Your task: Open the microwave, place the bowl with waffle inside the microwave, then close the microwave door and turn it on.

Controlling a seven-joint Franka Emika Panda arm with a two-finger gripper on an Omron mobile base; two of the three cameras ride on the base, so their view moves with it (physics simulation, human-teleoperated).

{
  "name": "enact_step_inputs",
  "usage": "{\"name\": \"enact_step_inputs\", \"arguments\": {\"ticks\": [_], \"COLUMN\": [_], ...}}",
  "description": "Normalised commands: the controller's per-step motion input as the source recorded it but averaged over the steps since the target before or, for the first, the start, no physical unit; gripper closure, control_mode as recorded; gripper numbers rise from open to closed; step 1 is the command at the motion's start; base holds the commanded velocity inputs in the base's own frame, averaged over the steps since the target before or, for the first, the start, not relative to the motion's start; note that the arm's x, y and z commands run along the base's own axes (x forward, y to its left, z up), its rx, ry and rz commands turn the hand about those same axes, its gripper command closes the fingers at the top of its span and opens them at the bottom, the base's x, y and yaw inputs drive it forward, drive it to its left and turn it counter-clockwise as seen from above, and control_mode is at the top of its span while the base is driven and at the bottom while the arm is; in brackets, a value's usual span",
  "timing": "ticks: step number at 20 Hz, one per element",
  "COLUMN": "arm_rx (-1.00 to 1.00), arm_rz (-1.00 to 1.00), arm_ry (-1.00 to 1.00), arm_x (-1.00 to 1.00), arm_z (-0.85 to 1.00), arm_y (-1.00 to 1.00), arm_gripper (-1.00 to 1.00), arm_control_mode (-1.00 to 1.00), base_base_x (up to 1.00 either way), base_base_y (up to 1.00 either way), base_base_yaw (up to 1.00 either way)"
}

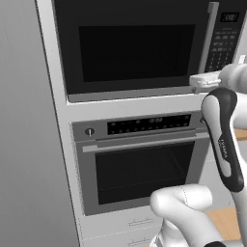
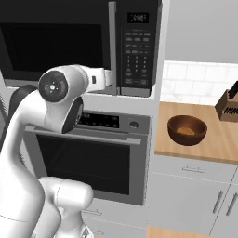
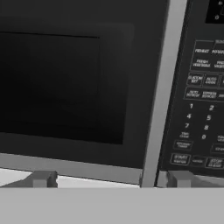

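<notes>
The black-fronted microwave point(image 1: 135, 48) sits shut above the oven, its dark door point(image 3: 65, 83) flush with the front. The slim silver handle point(image 3: 162, 96) runs upright beside the keypad point(image 3: 203, 109). My gripper point(image 3: 111, 180) is open and empty, close in front of the handle's lower end point(image 1: 205, 67), one fingertip point(image 3: 41, 179) under the door window and the other under the keypad. From the right base, the gripper point(image 2: 109, 76) reaches the handle's foot point(image 2: 112, 69). The reddish-brown bowl point(image 2: 187, 130), with something tan in it, rests on the wooden counter point(image 2: 218, 139) to the right, far from the gripper.
A silver-fronted oven point(image 1: 140, 164) with a horizontal bar handle sits directly under the microwave. A knife block point(image 2: 230, 104) stands at the counter's back right. A tall grey panel point(image 1: 24, 144) borders the appliance column on the left. My arm's elbow point(image 2: 58, 88) hangs before the oven.
</notes>
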Motion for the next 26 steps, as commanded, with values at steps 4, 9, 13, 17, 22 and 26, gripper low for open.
{"name": "enact_step_inputs", "arguments": {"ticks": [4,9,13,17,22,26], "arm_rx": [0.0,0.0,0.0,0.0,0.05,0.07], "arm_rz": [0.0,0.0,0.01,0.02,0.0,0.0], "arm_ry": [-0.19,-0.19,-0.15,0.0,0.01,0.0], "arm_x": [0.12,0.0,-0.02,0.02,0.15,0.16], "arm_z": [0.39,0.2,0.12,0.11,0.02,0.0], "arm_y": [0.0,-0.05,-0.06,-0.18,-0.41,-0.46], "arm_gripper": [-1.0,-1.0,-1.0,-1.0,-1.0,-1.0], "arm_control_mode": [-1.0,-1.0,-1.0,-1.0,-1.0,-1.0], "base_base_x": [0.0,0.0,0.0,0.0,0.0,0.0], "base_base_y": [0.0,0.0,0.0,0.0,0.0,0.0], "base_base_yaw": [0.0,0.0,0.0,0.0,0.0,0.0]}}
